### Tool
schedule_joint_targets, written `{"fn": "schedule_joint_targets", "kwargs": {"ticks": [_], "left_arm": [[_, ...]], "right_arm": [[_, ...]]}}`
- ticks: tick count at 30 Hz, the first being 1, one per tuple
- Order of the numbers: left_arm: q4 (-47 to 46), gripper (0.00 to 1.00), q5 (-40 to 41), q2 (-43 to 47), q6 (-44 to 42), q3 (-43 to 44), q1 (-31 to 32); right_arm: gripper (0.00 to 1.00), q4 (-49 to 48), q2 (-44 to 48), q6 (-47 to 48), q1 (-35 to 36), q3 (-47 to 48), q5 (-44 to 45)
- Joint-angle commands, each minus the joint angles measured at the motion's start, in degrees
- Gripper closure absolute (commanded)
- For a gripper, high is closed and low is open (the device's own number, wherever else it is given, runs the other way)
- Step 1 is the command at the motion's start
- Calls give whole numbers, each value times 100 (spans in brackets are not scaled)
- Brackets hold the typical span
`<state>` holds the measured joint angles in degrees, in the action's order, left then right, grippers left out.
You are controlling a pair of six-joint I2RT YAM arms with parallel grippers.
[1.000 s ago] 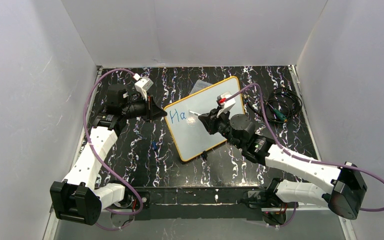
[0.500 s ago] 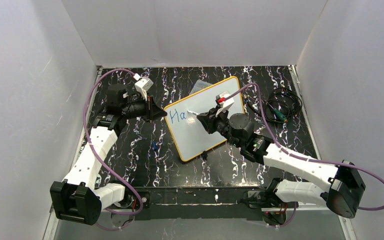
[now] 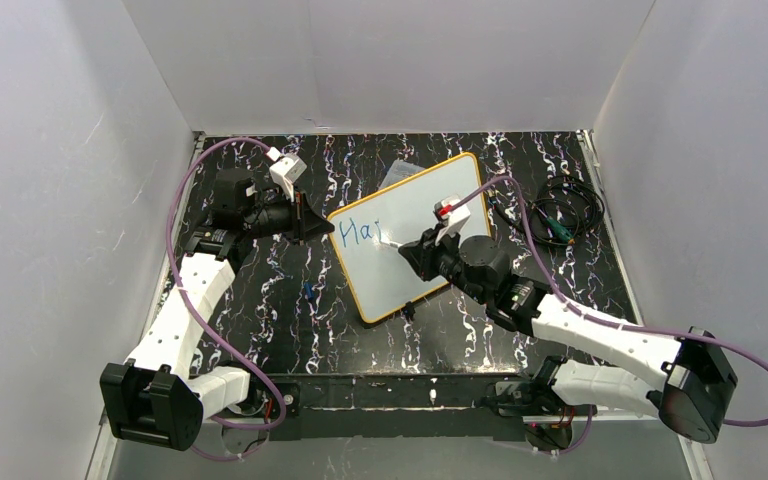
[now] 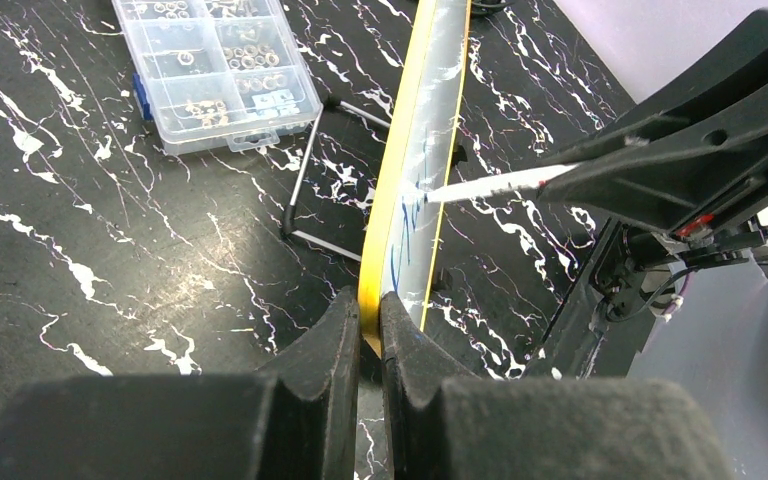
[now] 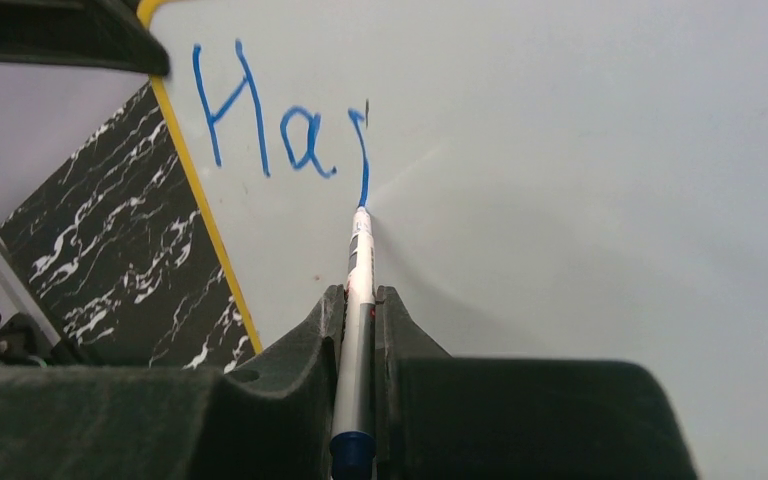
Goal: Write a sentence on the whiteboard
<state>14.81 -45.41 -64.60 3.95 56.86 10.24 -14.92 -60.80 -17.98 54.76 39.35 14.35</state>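
The whiteboard (image 3: 410, 215), white with an orange-yellow frame, stands tilted on the black marbled table. My left gripper (image 3: 312, 228) is shut on its left edge; in the left wrist view the fingers (image 4: 335, 345) clamp the yellow frame (image 4: 385, 230). My right gripper (image 3: 412, 250) is shut on a white marker with a blue end (image 5: 357, 330). The marker tip touches the board at the foot of a downstroke. The sentence (image 5: 280, 125) reads "Ha" plus one vertical stroke, in blue; it also shows in the top view (image 3: 365, 232).
A clear plastic compartment box (image 4: 215, 65) with small parts lies behind the board. A black wire stand (image 4: 310, 190) props the board. A coil of black cable (image 3: 560, 215) lies at the right of the table. White walls enclose the table.
The right gripper moved down the board with the marker, drawing a new vertical blue stroke after "Ha". The left gripper and board have not moved.
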Motion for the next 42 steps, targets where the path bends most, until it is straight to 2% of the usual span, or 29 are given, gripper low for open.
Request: {"fn": "schedule_joint_targets", "kwargs": {"ticks": [1, 7, 14, 22, 30, 42], "left_arm": [[57, 100, -223, 188, -210, -70, 39], [57, 100, -223, 172, -217, -70, 39], [57, 100, -214, 158, -219, -70, 36], [57, 100, -223, 132, -223, -61, 33], [57, 100, -232, 143, -225, -61, 39], [57, 100, -240, 149, -219, -52, 39]], "right_arm": [[99, 276, 106, -242, -18, -170, -224], [99, 211, 271, -227, -18, 5, -275], [99, -689, 230, -115, -18, 165, 89], [99, -1120, -74, 146, -25, 358, 329], [99, -1131, -244, 188, -19, 407, 344], [99, -666, 57, 152, -27, 235, 972]]}}
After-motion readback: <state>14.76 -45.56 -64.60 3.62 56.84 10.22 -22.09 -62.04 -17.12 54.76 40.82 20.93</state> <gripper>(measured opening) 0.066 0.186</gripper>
